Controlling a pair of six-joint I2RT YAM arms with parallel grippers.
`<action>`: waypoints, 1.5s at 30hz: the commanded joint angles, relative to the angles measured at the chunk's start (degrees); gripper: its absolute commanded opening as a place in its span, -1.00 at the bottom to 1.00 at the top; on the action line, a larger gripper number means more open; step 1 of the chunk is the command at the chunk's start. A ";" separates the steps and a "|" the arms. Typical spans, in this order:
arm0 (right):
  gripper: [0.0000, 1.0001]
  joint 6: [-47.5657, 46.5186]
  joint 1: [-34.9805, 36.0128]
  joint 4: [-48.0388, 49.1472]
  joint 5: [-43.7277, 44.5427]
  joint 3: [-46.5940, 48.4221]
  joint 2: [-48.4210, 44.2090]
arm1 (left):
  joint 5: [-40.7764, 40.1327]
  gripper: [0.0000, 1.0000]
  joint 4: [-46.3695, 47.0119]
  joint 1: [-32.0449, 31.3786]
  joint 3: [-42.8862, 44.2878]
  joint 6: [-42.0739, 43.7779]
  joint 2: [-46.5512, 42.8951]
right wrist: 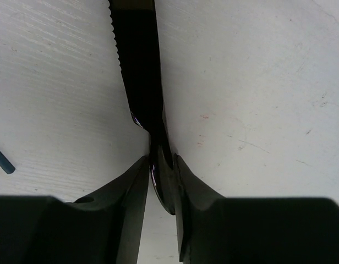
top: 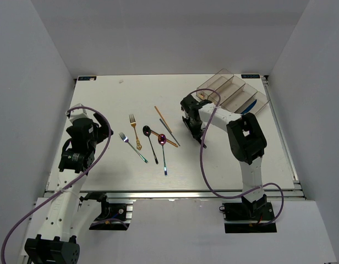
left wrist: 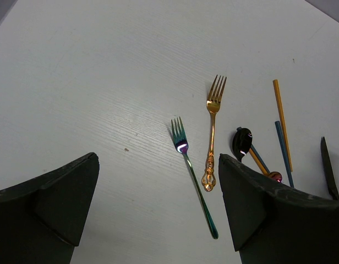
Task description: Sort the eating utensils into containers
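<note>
My right gripper (top: 190, 120) (right wrist: 161, 170) is slightly open around the handle of a black knife (right wrist: 139, 71) with a serrated blade, lying on the white table left of the containers (top: 231, 91). My left gripper (top: 97, 132) (left wrist: 158, 162) is open and empty, left of the loose cutlery. On the table lie a gold fork (top: 135, 131) (left wrist: 212, 132), a silver-teal fork (top: 132, 147) (left wrist: 192, 176), a black spoon (top: 150, 142) (left wrist: 242, 142), a purple spoon (top: 163, 154), a gold chopstick (top: 162, 120) (left wrist: 282, 124) and a dark chopstick (top: 170, 132) (left wrist: 284, 154).
A blue knife (top: 249, 108) lies in the nearest bin of the clear containers at the back right. The table's right edge (top: 285, 143) runs close beside the bins. The right arm's purple cable (top: 203, 159) loops over the table.
</note>
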 commanded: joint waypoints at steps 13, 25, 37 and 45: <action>-0.64 -2.57 -0.73 1.10 -9.82 -9.56 7.48 | 0.36 0.96 0.17 -0.20 -0.14 0.44 -0.41; -1.00 5.40 -0.91 7.85 -3.95 -12.02 -4.28 | 0.19 0.96 0.08 -0.20 -0.05 0.44 -0.50; -1.00 11.92 -5.12 16.66 -8.34 -16.15 -21.69 | -0.25 0.96 -0.01 -0.20 -0.05 0.36 -1.20; -1.00 17.10 -18.56 19.99 -6.85 -16.51 -27.85 | -0.08 0.96 0.08 -0.20 -0.05 0.36 -1.29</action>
